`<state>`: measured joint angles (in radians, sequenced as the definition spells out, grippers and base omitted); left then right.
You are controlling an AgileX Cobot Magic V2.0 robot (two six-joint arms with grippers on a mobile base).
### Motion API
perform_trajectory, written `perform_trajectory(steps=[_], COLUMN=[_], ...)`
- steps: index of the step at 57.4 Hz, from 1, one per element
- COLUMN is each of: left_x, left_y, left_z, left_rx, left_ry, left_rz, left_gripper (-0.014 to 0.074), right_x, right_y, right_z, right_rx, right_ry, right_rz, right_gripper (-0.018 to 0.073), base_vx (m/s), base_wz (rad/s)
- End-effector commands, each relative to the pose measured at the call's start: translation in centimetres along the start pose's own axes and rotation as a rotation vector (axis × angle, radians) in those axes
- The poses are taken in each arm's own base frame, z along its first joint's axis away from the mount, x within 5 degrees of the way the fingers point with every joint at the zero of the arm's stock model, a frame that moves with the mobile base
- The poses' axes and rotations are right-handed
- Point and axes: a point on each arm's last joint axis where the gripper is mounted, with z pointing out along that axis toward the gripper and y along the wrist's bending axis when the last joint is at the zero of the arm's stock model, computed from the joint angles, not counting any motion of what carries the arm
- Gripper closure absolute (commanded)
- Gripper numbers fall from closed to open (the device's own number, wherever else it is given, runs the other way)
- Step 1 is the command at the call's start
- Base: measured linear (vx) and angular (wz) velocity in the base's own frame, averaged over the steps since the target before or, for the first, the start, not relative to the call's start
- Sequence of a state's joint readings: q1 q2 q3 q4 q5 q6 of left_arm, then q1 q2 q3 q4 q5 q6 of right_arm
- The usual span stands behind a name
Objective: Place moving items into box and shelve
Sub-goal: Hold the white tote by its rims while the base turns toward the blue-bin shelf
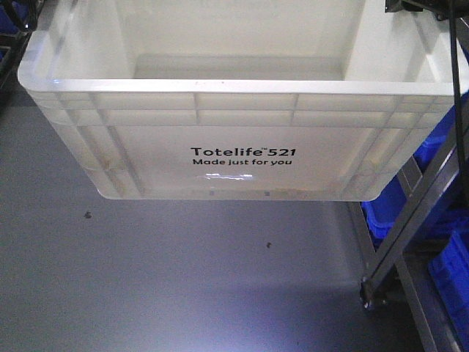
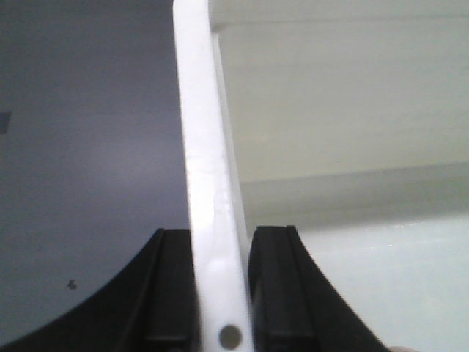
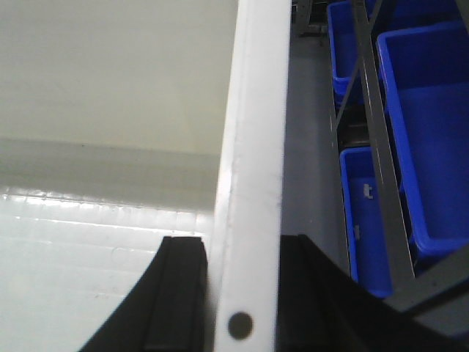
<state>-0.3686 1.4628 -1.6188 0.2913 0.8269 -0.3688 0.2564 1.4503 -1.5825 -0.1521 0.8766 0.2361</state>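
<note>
The box (image 1: 242,139), a large white crate printed "Totelife 521", hangs above the grey floor in the front view. In the left wrist view its left rim (image 2: 201,110) runs up between the black fingers (image 2: 168,293), and my left gripper (image 2: 220,246) is shut on that rim. My right gripper (image 3: 245,249) is likewise shut on the right rim (image 3: 256,110), one finger inside the crate and one outside. The part of the crate's inside that shows holds nothing; the moving items are out of view.
A grey metal shelf frame (image 1: 410,220) stands close to the crate's right side, holding blue plastic bins (image 1: 447,271). The right wrist view shows the same bins (image 3: 425,132) and frame bars (image 3: 374,110). Grey floor (image 1: 146,279) lies below and to the left.
</note>
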Motion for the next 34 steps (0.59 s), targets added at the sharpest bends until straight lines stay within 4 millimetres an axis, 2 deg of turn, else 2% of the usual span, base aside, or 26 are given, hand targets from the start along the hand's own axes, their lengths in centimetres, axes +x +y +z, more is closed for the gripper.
perform_trajectory(steps=[1, 34], left_x=[-2.65, -2.65], left_y=[0.45, 0.45], left_z=[-3.37, -3.37], left_rx=[0.009, 0.009], left_ry=[-0.223, -0.223], left_rz=[0.041, 0.041], left_gripper=[0.0594, 0.0594], right_x=[-2.65, -2.61], right_y=[-0.48, -0.49], right_z=[-3.37, -3.36], right_rx=[0.004, 0.005], right_ry=[-0.244, -0.239], right_rz=[-0.035, -0.035], right_gripper=[0.0564, 0.0564], base_vx=[0.58, 0.57], base_wz=[0.01, -0.03])
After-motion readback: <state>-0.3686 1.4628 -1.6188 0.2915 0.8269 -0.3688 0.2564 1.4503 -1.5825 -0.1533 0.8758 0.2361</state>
